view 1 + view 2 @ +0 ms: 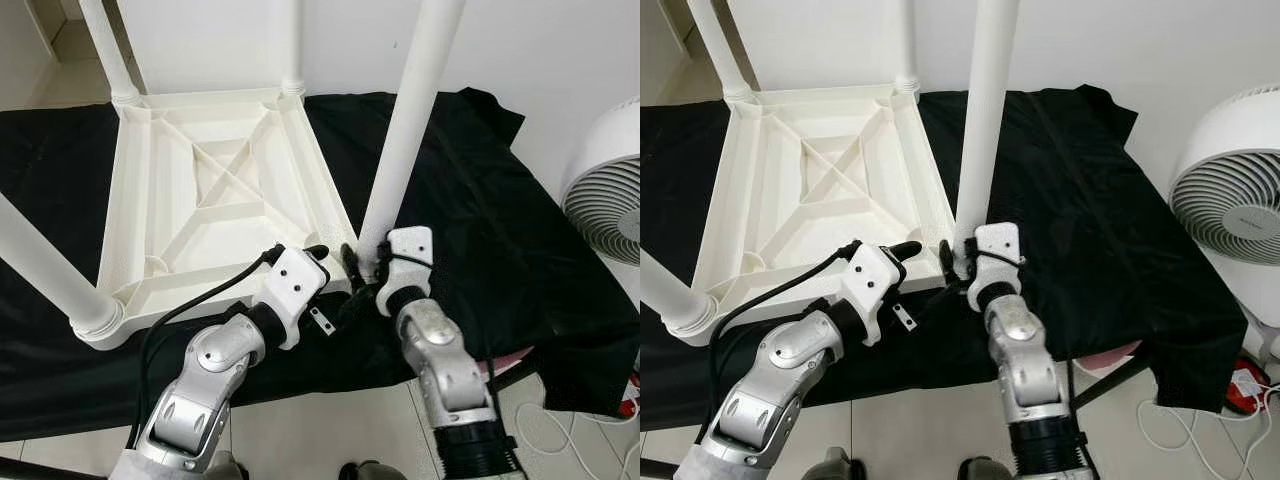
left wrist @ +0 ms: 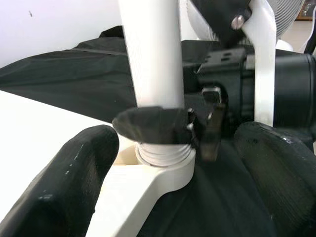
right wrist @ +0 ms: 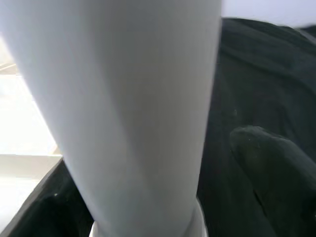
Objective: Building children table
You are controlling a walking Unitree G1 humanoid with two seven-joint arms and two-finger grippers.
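Presently, item one: white moulded-plastic children's table top point(image 1: 210, 190), lying upside down on a black cloth-covered surface point(image 1: 480, 230), ribbed underside facing up so the corner sockets can take the legs.

Item two: tall white round plastic leg point(image 1: 405, 130), standing upright in the near right corner socket point(image 2: 163, 168). Its threaded base shows just above the socket collar in the left wrist view, so by my judgement it is not fully seated and wants further turning.

Item three: right gripper point(image 1: 962, 262), at the foot of that leg, its black fingers point(image 3: 266, 163) set on either side of the tube and open around it, apparently to twist or steady it.

Item four: left gripper point(image 1: 318, 252), just left of the same corner, over the table's near edge. Fingers point(image 2: 74, 173) spread wide, holding nothing, probably there to brace the top.

Item five: other white legs. One at the near left corner point(image 1: 50, 275), leaning outward; two at the far corners point(image 1: 110, 50), upright.

Item six: white round electric fan point(image 1: 1230, 200), on the floor to the right, well apart from the work. Loose white cable point(image 1: 1170, 425) on the near right floor.

Obstruction: the left wrist housing crowds the corner, leaving the right gripper little room to turn.
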